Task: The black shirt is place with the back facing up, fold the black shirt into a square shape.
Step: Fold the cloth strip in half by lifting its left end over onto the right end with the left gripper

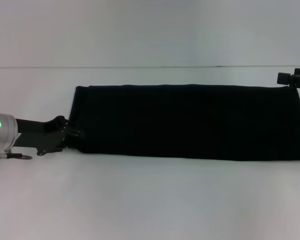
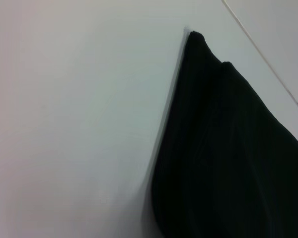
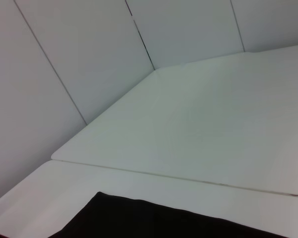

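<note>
Black shirt already long narrow band across table middle, reaching right edge. My left gripper at band's left end, my right gripper at far right corner; can't tell finger state on either. Judging lengthwise folds done; next: bring ends inward to make square.

A bare test or lab setup is suggested: a plain white surface is enclosed by blank white wall panels joined at thin seams, and no household or shop furnishings are seen around it.
</note>
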Controlling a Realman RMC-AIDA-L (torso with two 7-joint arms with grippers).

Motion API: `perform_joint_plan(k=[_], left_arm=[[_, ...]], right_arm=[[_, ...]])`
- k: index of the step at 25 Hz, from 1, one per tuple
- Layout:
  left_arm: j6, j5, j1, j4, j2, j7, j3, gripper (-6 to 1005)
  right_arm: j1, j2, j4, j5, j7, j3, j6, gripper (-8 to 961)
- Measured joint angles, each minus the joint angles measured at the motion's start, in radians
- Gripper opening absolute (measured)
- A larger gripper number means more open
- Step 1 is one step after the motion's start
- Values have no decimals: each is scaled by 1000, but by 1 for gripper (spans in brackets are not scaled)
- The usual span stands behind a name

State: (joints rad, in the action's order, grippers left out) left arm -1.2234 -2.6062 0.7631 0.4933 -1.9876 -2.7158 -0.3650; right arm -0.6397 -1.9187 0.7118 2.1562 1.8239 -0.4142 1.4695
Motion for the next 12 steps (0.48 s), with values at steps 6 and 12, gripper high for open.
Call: perform_joint_plan(k=[6, 12], left_arm=[[23, 0, -2, -4, -1, 11, 0, 393], [28, 2, -9, 0, -1, 45, 10, 127]], right_arm=[[2, -3, 0, 0, 0, 0, -2, 898], [3, -7, 0, 0, 0, 1, -7, 896]])
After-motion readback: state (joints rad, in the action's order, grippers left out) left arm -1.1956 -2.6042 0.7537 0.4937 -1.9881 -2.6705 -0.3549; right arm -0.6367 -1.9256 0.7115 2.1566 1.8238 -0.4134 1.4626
